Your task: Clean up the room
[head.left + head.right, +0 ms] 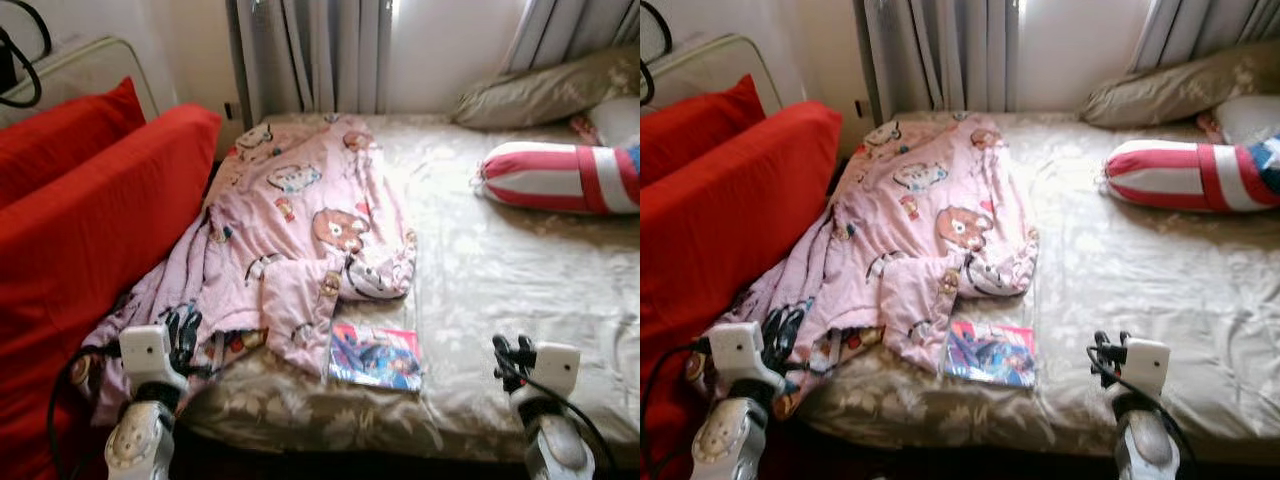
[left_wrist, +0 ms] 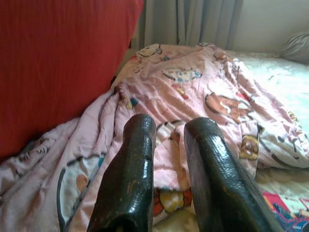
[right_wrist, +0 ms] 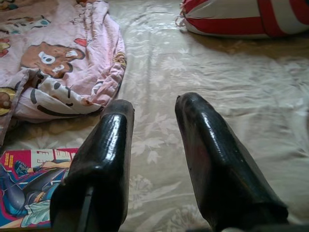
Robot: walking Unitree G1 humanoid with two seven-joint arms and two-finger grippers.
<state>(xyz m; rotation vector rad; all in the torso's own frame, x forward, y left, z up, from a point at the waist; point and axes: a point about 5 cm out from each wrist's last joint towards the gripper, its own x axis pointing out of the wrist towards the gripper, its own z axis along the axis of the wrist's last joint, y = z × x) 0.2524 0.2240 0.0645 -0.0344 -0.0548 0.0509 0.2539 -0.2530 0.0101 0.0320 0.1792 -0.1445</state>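
Nearest us, our two arms were raised over the foot of the bed (image 1: 560, 320): our left gripper (image 1: 183, 338) hovered over the lower corner of the pink cartoon-print blanket (image 1: 300, 230), and our right gripper (image 1: 512, 358) hung above bare sheet, well to the right of the blanket. Both sets of fingers stood parted with a clear gap and held nothing.

Just below the blanket's crumpled lower edge, and close beside it, lay a comic book (image 1: 376, 357). To the blanket's left stood a red sofa (image 1: 90, 220), its cushions touching the cloth. Far to the blanket's right rested a red-and-white striped bolster (image 1: 560, 177), with a beige pillow (image 1: 545, 92) beyond it by the curtains (image 1: 315, 55).

We judged the tidying barely begun, at the stage of choosing a first item. Our next move would probably call for lowering the left gripper onto the blanket's near edge and pinching a fold, or reaching for the comic.
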